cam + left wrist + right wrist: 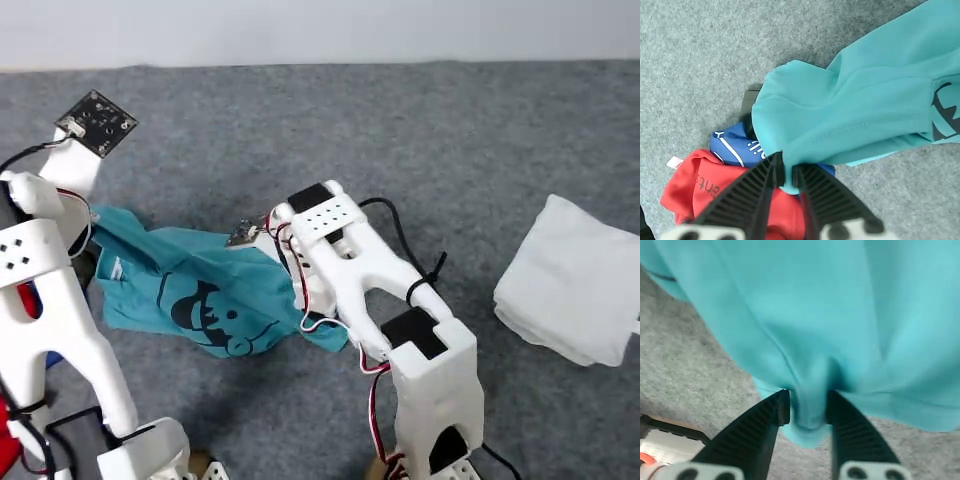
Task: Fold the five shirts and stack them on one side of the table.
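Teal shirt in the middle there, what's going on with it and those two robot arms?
The left arm is holding the teal shirt over the grey table. The left gripper is shut on one edge and the right gripper is closing on another, so the shirt is bunched between them and not yet folded. A folded white shirt lies off to one side. A red shirt and a blue shirt sit crumpled near the left gripper.

Loose shirt (200,290) ctr-left, folded stack (575,285) far R, shirt heap (695,185) at L edge.
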`<state>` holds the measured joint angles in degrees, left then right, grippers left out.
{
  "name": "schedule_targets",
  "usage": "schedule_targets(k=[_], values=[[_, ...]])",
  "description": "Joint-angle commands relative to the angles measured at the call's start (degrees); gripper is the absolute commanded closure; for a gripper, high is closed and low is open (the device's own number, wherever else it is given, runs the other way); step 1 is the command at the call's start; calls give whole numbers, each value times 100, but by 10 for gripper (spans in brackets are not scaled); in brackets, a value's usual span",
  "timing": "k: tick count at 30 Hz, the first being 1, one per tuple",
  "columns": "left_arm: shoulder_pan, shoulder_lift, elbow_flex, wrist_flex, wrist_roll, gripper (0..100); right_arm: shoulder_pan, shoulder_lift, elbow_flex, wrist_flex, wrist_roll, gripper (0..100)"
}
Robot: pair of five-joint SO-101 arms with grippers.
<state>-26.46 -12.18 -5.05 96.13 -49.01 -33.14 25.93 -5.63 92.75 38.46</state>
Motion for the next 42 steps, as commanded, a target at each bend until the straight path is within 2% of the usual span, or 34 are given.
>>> schedule_targets(k=[1,6,10,18,29,32,36,42], values=[[44,-26,-13,9,-18,995,154,-312,-62,4,211,935],[44,-26,-13,9,-18,995,163,-699,-62,127,492,986],[44,-26,-13,-9,-18,995,242,-1130,-176,523,580,987],[35,-79,-259,-26,35,995,866,-2273,-1433,971,580,987],[44,-79,-2747,-9,1670,995,1490,-3196,-2971,708,563,987],[44,-79,-3152,18,1987,995,1604,-3143,-2840,848,580,987],[26,-79,-3547,62,2048,995,1552,-3081,-2708,919,580,985],[105,-18,-3723,404,2048,995,1007,-2536,-1301,945,571,983]])
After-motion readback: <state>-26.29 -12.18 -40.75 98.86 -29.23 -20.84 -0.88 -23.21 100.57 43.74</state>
